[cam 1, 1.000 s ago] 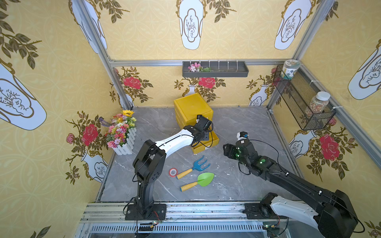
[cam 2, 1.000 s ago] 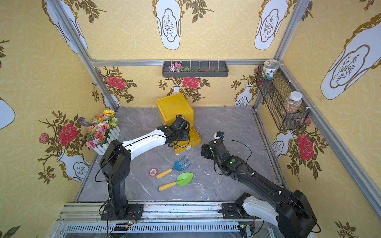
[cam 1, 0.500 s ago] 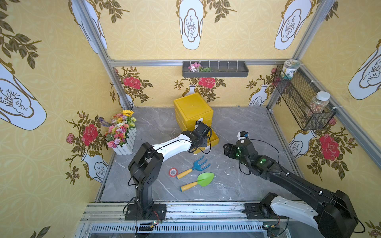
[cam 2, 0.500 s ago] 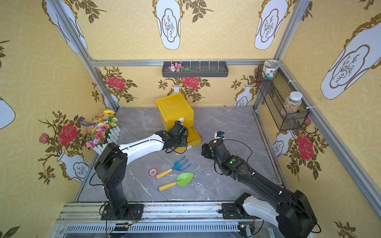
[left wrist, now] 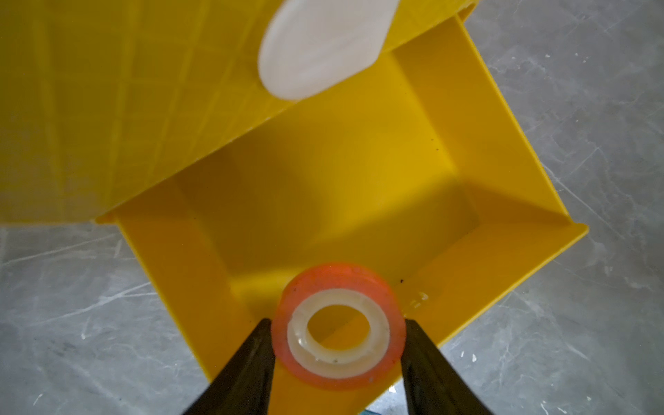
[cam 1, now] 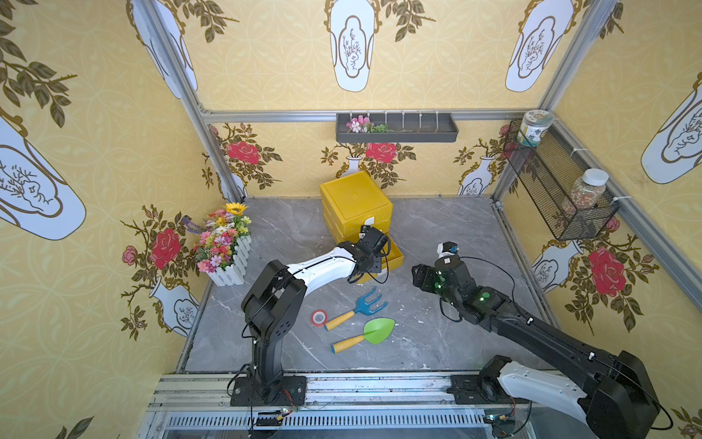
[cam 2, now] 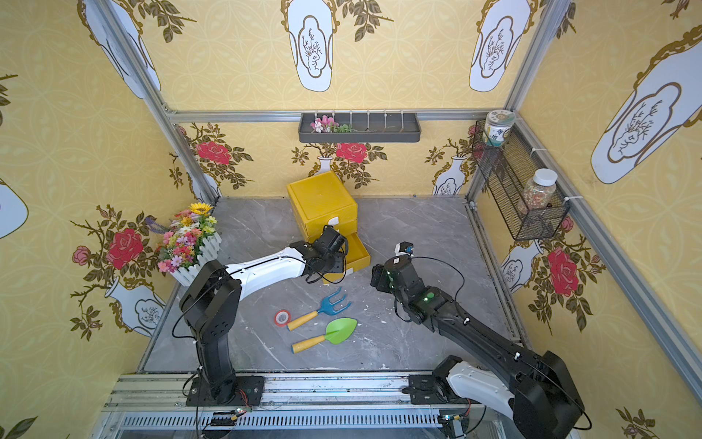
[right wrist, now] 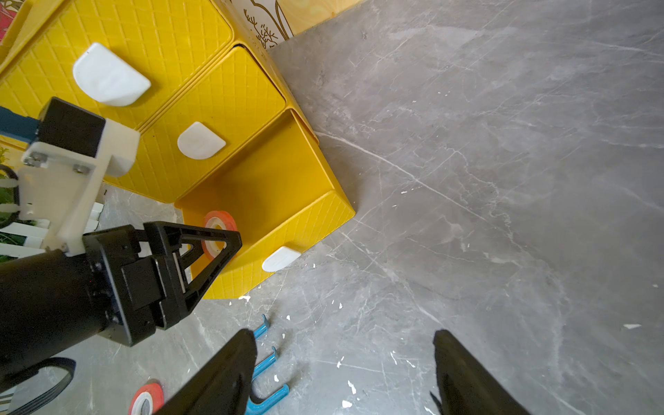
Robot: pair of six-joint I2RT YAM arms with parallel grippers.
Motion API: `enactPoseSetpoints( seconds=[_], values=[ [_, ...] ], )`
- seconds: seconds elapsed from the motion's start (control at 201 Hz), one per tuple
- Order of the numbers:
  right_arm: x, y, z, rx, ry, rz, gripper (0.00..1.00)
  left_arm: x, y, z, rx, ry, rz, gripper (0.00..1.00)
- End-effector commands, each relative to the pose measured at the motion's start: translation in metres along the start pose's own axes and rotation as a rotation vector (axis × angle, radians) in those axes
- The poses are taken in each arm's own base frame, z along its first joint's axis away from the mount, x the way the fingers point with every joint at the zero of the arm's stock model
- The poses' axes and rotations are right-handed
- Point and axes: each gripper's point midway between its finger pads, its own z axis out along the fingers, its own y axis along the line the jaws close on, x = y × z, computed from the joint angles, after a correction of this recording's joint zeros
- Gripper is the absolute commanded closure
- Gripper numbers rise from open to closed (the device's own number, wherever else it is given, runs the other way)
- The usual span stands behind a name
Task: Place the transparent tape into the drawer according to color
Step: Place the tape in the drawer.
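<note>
"So, where does the tape sit relative to your left end effector (left wrist: 336,325)?"

"Right inside it. On my left wrist view the end effector is about half open around a red tape roll (left wrist: 337,278). One black finger meets its rim on either side, and I look straight through its white core. The roll hangs above the front wall of the open drawer (left wrist: 510,187), which is the bottom one of the yellow cabinet (cam 1: 355,197). From my right wrist view I see the same roll behind those fingers, over the drawer's near corner. The two drawers above it are pushed in."

"And the other arm?"

"My right end effector (right wrist: 345,370) stands wide and grips nothing. It hovers over the grey table (cam 1: 437,228) near the drawer's front, with the tines of the blue rake (right wrist: 267,363) just beside one finger."

"Any more tape out?"

"Yes, I see a second red roll (cam 1: 319,317) lying flat on the table, just beside the end of the rake's yellow handle. The green trowel (cam 1: 376,330) is near it. That roll is well apart from both end effectors."
</note>
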Motion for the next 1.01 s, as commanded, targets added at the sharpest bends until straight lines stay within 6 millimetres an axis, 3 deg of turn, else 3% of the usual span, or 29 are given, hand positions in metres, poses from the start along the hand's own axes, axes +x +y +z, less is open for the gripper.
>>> enactPoseSetpoints(
  seconds=[0.0, 0.194, 0.388, 0.518, 0.722, 1.006],
  values=[
    [-0.006, 0.004, -0.003, -0.015, -0.019, -0.007, 0.18, 0.006, 0.002, 0.002, 0.003, 0.015, 0.000, 0.33],
    [-0.005, 0.005, -0.002, -0.017, -0.016, -0.007, 0.18, 0.002, -0.001, -0.008, 0.027, 0.003, -0.008, 0.26],
    [-0.004, 0.004, -0.004, -0.013, -0.007, -0.015, 0.18, -0.007, -0.004, -0.038, 0.084, -0.029, -0.034, 0.24],
    [-0.002, 0.003, -0.004, -0.012, -0.004, -0.016, 0.18, 0.000, 0.009, -0.059, 0.094, -0.031, -0.058, 0.22],
    [0.000, 0.004, -0.001, -0.016, 0.000, -0.016, 0.18, 0.037, 0.039, -0.085, 0.106, 0.042, -0.114, 0.19],
    [0.005, 0.006, 0.007, -0.031, 0.011, -0.018, 0.18, 0.105, 0.082, -0.101, 0.040, 0.193, -0.194, 0.18]
  ],
)
